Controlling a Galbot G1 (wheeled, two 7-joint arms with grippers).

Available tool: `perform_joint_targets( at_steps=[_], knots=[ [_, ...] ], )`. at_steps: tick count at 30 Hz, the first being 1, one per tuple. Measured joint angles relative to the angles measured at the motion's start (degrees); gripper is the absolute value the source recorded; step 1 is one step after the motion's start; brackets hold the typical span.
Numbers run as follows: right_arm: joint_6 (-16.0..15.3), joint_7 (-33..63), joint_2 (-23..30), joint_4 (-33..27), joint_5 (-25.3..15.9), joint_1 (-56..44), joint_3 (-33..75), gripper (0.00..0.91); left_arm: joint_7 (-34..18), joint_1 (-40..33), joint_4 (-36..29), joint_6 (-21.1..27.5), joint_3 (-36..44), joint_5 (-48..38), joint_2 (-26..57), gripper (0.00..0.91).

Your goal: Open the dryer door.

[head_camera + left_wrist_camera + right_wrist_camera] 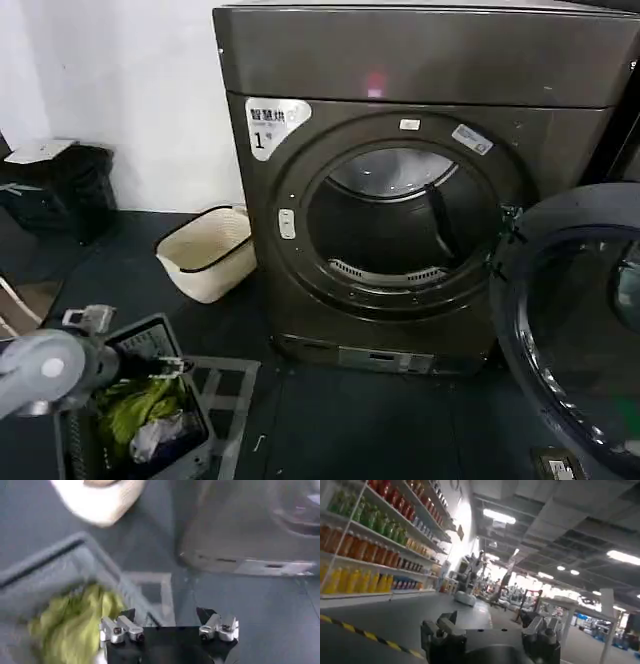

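Observation:
The dryer (420, 70) is a dark grey-brown machine with a white "1" label and a pink light on its top panel. The dryer door (580, 330) stands swung wide to the right on its hinge, its dark inner side and glass facing me. The drum opening (400, 225) is uncovered. My left gripper (165, 365) hangs low at the left, far from the door. In the left wrist view it (167, 617) is open with nothing between its fingers. My right gripper (490, 622) is open and empty, pointing at a distant room with shelves.
A grey crate (150, 335) holding green cloth (135, 405) sits under my left arm. A cream laundry basket (205, 255) stands on the dark floor left of the dryer. A black bag (60, 185) leans at the wall. A neighbouring machine (625, 150) shows at the right edge.

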Motion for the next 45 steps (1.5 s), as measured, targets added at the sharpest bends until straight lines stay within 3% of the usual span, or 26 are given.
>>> perform_joint_targets(
  at_steps=[4,9,16,45],
  knots=[
    [0.52,-0.21,0.31,0.32,0.96,0.03,0.07,0.907,-8.75,0.35,0.02,-0.02,0.51,-9.64,-0.99,0.907],
    [0.89,-0.98,0.66,0.29,1.94,-0.17,0.56,0.907,-11.52,2.18,0.19,-0.02,0.81,-12.26,-0.97,0.907],
    [0.27,-1.31,0.80,-0.61,1.44,-0.55,1.63,0.907,-12.65,2.98,0.35,-0.02,0.92,-14.26,-1.87,0.907],
    [3.53,-1.34,0.53,-3.25,-0.43,-1.76,2.70,0.907,-13.06,5.27,0.81,-0.01,0.51,-16.25,-2.45,0.907]
  ],
)
